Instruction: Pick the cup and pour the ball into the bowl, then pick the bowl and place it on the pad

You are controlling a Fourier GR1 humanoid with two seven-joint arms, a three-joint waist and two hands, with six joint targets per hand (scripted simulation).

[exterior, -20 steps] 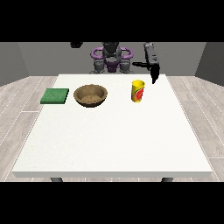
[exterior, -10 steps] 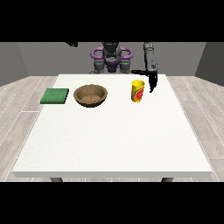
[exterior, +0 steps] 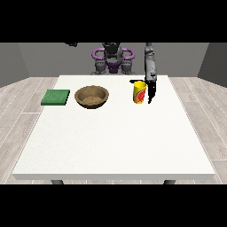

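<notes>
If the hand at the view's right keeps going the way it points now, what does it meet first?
The hand points down beside the cup, so it would likely meet the table first, just right of the cup. Depth is unclear; it might brush the cup's side.

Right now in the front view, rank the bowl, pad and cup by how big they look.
1. Bowl, the widest.
2. Green pad, a bit narrower and flat.
3. Yellow cup, the narrowest, though the tallest.
All three sit at a similar depth, so nearness hardly skews this.
</notes>
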